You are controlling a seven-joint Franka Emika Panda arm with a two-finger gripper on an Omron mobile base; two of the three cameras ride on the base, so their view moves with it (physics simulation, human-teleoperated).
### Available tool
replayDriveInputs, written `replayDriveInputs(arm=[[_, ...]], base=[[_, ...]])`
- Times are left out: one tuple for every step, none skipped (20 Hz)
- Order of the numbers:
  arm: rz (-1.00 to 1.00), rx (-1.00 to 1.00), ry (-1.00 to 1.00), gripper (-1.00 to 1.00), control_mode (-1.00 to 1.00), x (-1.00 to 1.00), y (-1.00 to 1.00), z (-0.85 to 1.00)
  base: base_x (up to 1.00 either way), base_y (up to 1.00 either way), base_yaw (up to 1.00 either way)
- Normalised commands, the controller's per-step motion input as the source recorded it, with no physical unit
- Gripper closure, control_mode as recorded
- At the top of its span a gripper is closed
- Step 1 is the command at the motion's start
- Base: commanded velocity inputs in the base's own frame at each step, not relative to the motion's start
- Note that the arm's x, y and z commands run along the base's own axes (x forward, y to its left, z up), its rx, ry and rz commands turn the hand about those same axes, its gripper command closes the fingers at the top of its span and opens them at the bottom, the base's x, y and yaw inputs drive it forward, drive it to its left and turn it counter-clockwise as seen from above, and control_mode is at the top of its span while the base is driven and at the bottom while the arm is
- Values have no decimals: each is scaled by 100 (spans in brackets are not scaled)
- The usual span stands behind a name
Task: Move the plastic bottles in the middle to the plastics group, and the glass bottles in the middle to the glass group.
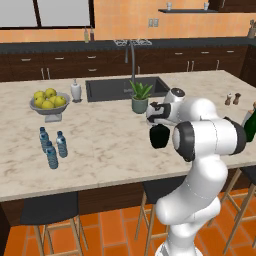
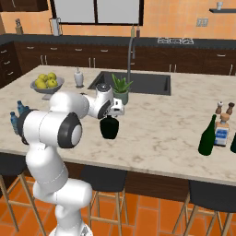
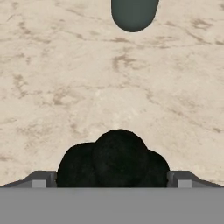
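Overhead, the tool (image 3: 112, 175) pinches the black flask (image 2: 109, 127) above the marble island counter (image 2: 152, 133), near the sink (image 2: 138, 83)

Bowl of lemons (image 1: 49, 101), white soap dispenser (image 1: 75, 91), potted plant (image 1: 140, 96) beside sink (image 1: 107, 89), salt and pepper shakers (image 1: 232, 98).
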Motion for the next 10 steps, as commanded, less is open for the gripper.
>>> replayDriveInputs(arm=[[0, 0, -1, -100, -100, 4, 0, 0], [0, 0, 0, -100, -100, 8, 0, 0], [0, 0, 0, -100, -100, 9, 0, -6], [0, 0, 0, -100, -100, 20, 0, -3], [0, 0, 0, -100, -100, 16, 0, 0], [0, 0, 0, -100, -100, 14, 0, 0], [0, 0, 0, -100, -100, 13, 0, 0], [0, 0, -2, -100, -100, 7, 0, 0], [0, 0, -1, -100, -100, 0, 0, 0], [0, 0, 0, -100, -100, 0, 0, 0]], base=[[0, 0, 0], [0, 0, 0], [0, 0, 0], [0, 0, 0], [0, 0, 0], [0, 0, 0], [0, 0, 0], [0, 0, 0], [0, 0, 0], [0, 0, 0]])
